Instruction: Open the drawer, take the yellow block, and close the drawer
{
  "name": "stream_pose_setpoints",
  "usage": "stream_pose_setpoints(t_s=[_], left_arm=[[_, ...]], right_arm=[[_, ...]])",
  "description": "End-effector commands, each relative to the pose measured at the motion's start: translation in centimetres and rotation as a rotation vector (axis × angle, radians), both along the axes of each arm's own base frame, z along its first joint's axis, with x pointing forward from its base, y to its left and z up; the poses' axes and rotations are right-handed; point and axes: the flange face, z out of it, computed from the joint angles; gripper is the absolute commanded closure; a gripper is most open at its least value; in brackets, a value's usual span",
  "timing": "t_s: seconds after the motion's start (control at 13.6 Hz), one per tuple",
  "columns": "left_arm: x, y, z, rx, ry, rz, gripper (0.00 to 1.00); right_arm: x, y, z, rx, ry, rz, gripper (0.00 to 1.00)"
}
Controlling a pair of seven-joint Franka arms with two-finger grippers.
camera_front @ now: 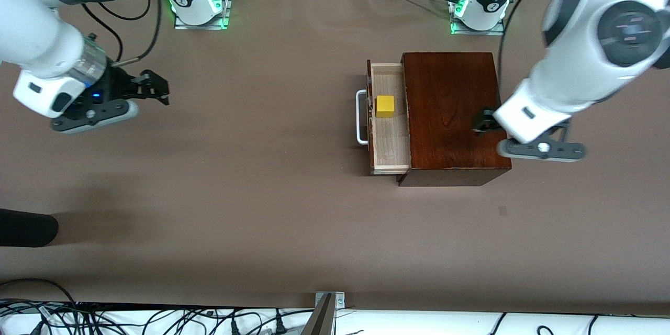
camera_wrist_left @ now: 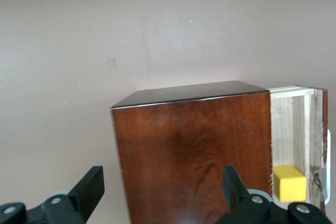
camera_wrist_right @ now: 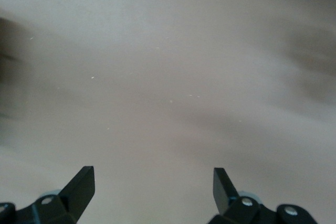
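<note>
Drawer point(camera_front: 388, 136) is already pulled out, yellow block point(camera_front: 384, 106) sitting in its tray. Left pincer point(camera_wrist_left: 163, 190) hangs released over the box point(camera_front: 449, 110); right pincer point(camera_wrist_right: 152, 187) waits released over bare surface point(camera_front: 251, 178). I'd center over the block, drop straight, avoid tray walls.

A brown table point(camera_front: 261, 193) carries a dark wooden box point(camera_front: 450, 110) near the left arm's end.

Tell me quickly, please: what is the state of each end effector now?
Left end effector: open, holding nothing, over the dark wooden box.
Right end effector: open, holding nothing, over bare table at the right arm's end.
</note>
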Motion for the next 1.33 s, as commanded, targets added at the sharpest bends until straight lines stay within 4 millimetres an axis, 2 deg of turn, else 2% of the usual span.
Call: stream_pose_setpoints(t_s=[0.0, 0.07, 0.15, 0.22, 0.3, 0.52, 0.74, 0.81, 0.89, 1.03, 1.25], left_arm=[[-2.7, 5.4, 2.0, -0.029, 0.001, -0.116, 0.0], [-3.2, 6.4, 3.2, -0.017, -0.039, -0.14, 0.0], [-3.7, 8.0, 3.8, -0.011, -0.082, -0.112, 0.0], [-3.9, 10.1, 3.9, -0.02, -0.112, -0.076, 0.0], [-4.2, 11.3, 4.3, -0.018, -0.13, -0.058, 0.0], [-6.7, 11.8, 3.7, -0.009, -0.101, -0.052, 0.0], [-7.0, 11.5, 3.9, -0.008, -0.099, -0.06, 0.0], [-7.0, 11.5, 4.0, -0.008, -0.1, -0.057, 0.0], [-7.0, 11.5, 4.0, -0.008, -0.1, -0.057, 0.0], [-7.1, 11.6, 4.2, -0.009, -0.104, -0.058, 0.0], [-7.7, 11.8, 4.5, -0.02, -0.084, -0.056, 0.0]], right_arm=[[-1.0, 5.4, -2.1, 0.006, 0.044, 0.088, 0.0], [-1.7, 7.7, -2.7, 0.014, 0.054, 0.127, 0.0], [-2.5, 10.8, -4.2, 0.016, 0.08, 0.177, 0.0], [-3.4, 13.2, -4.5, 0.024, 0.081, 0.212, 0.0], [-4.4, 16.0, -4.9, 0.034, 0.07, 0.252, 0.0], [-4.5, 20.3, -6.5, 0.072, -0.001, 0.383, 0.0], [-5.0, 28.0, -8.2, 0.106, -0.046, 0.565, 0.0], [-5.0, 29.9, -9.2, 0.114, -0.046, 0.595, 0.0], [-5.6, 32.4, -10.4, 0.128, -0.046, 0.662, 0.0], [-7.5, 37.0, -11.1, 0.158, -0.079, 0.78, 0.0], [-10.3, 41.7, -12.4, 0.167, -0.115, 0.897, 0.0]])
